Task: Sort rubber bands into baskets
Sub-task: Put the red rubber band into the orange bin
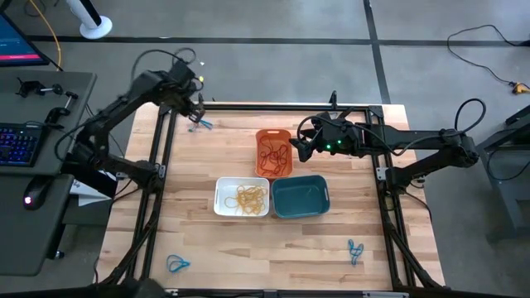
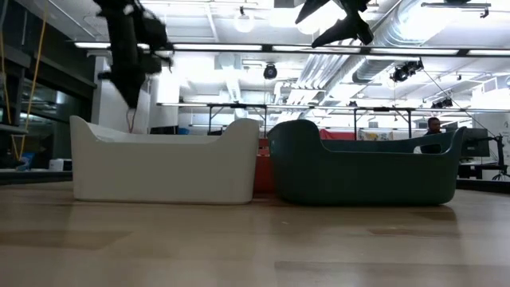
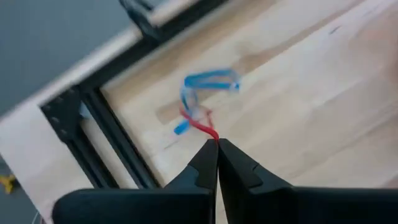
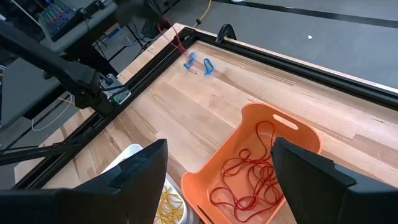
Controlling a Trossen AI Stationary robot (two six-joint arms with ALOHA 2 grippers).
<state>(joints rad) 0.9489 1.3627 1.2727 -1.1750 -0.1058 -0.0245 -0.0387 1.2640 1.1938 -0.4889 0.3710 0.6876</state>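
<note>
Baskets first, from overhead: orange basket [image 1: 273, 152] holds red bands, white basket [image 1: 242, 197] yellow ones, teal basket [image 1: 300, 196] none. Left gripper [image 1: 197, 112] works the far-left corner; right gripper [image 1: 300, 146] hangs over the orange basket. Left wrist view: jaws pinched shut on a red rubber band [image 3: 200, 125] beside a blue rubber band [image 3: 205, 84]. Right wrist view: fingers spread wide, holding nothing. Next, I'd say, carry red to orange.
</note>
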